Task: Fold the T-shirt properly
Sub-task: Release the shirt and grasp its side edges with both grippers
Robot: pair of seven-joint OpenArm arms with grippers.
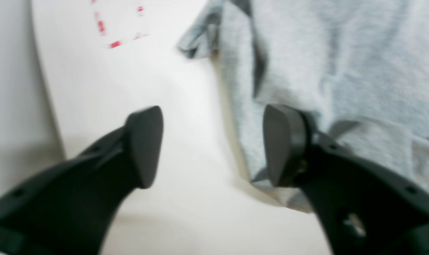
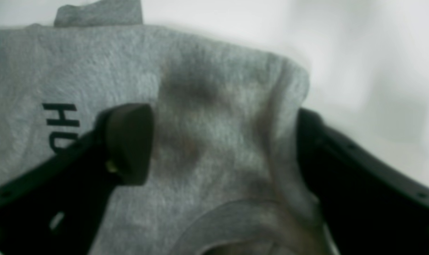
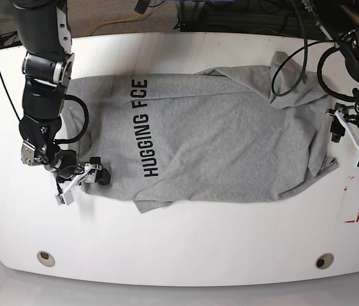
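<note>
T-shirt (image 3: 217, 137): laid mostly flat across the white table (image 3: 179, 248) in the base view, lettering toward the right arm's side, one corner turned over at the far edge near the left arm.

Left wrist view, left gripper (image 1: 214, 145): jaws are seen standing apart with nothing between them. One fingertip (image 1: 282, 141) is placed over the shirt's edge, the other over bare table, so the hem is straddled, presumably to allow a pinch at the edge.

Left wrist view, red marks (image 1: 108, 32): printed on the table beyond the shirt's corner; purpose cannot be told.

Right wrist view, right gripper (image 2: 221, 141): a raised ridge of grey cloth is bracketed by the two jaws. The far fingertip is visible beside the cloth and the jaws are wide open, so the fold is only enclosed, not pinched.

Right wrist view, black letters (image 2: 60, 124): visible just beside the near fingertip (image 2: 129, 141).

Base view, placement: the grippers are set at opposite ends of the shirt, well apart, judged as preparation for lifting both ends together.
</note>
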